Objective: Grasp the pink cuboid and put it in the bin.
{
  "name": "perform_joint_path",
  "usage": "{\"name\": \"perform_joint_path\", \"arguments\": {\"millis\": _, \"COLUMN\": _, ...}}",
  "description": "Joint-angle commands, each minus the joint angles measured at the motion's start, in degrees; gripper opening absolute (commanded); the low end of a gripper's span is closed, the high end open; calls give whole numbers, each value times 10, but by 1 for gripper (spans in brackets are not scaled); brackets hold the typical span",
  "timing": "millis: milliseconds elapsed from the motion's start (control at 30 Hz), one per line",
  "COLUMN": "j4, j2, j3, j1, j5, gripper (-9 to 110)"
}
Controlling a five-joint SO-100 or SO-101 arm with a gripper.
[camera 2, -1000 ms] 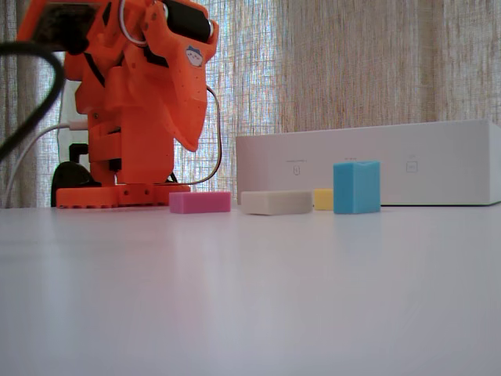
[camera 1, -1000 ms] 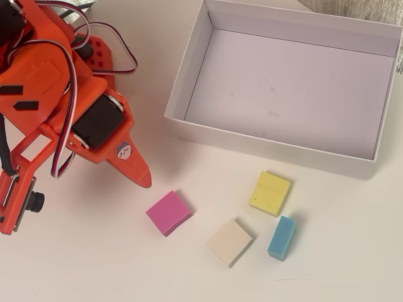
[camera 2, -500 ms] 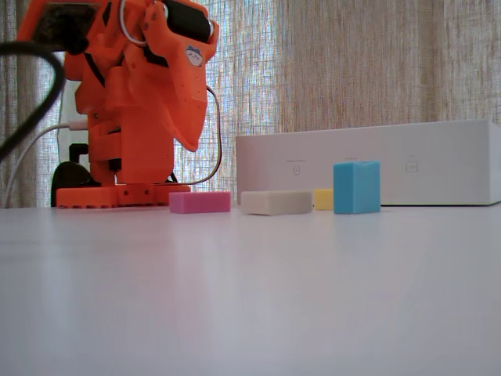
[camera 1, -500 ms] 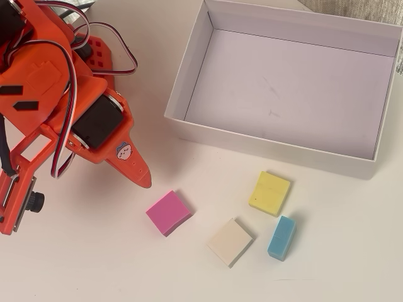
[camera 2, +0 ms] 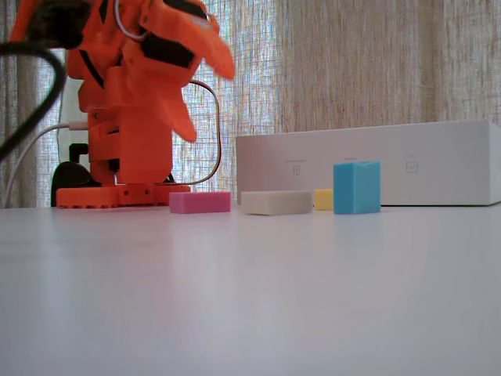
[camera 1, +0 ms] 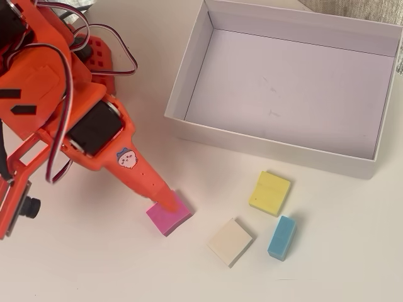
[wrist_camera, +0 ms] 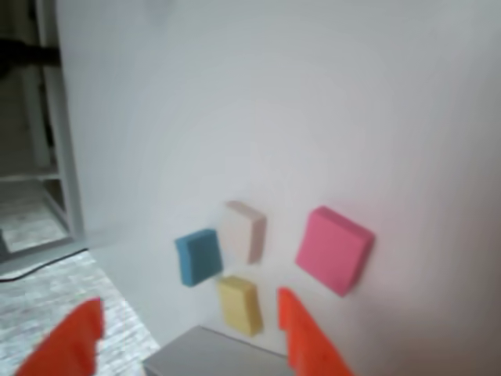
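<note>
The pink cuboid (camera 1: 170,217) lies flat on the white table, left of the other blocks; it also shows in the fixed view (camera 2: 200,202) and the wrist view (wrist_camera: 335,249). My orange gripper (camera 2: 209,102) hangs well above it, open, with nothing between the fingers. In the wrist view the gripper (wrist_camera: 186,301) has its two fingertips spread wide at the bottom edge. From overhead one finger (camera 1: 151,182) overlaps the cuboid's upper corner. The bin (camera 1: 189,75) is a large white box at the upper right, and nothing lies in it.
A yellow block (camera 1: 269,193), a cream block (camera 1: 230,241) and a blue block (camera 1: 281,237) lie in front of the bin, right of the cuboid. The arm's base and cables (camera 1: 94,44) fill the upper left. A curtain hangs behind the table.
One finger has swung upward and outward, so the gripper has opened. The blocks and the bin have not moved.
</note>
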Motion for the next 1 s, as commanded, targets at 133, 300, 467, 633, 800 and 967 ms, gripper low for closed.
{"name": "perform_joint_path", "arguments": {"millis": 133, "j4": -99, "j2": -278, "j3": -259, "j1": -61, "j5": 14, "gripper": 32}}
{"name": "perform_joint_path", "arguments": {"millis": 300, "j4": 39, "j2": -492, "j3": -559, "j1": -110, "j5": 59, "gripper": 32}}
{"name": "perform_joint_path", "arguments": {"millis": 467, "j4": 226, "j2": -736, "j3": -911, "j1": -141, "j5": 97, "gripper": 32}}
{"name": "perform_joint_path", "arguments": {"millis": 633, "j4": 305, "j2": -839, "j3": -996, "j1": -135, "j5": 133, "gripper": 32}}
{"name": "perform_joint_path", "arguments": {"millis": 800, "j4": 317, "j2": -853, "j3": -896, "j1": -120, "j5": 185, "gripper": 32}}
{"name": "perform_joint_path", "arguments": {"millis": 967, "j4": 302, "j2": -858, "j3": -788, "j1": -95, "j5": 216, "gripper": 33}}
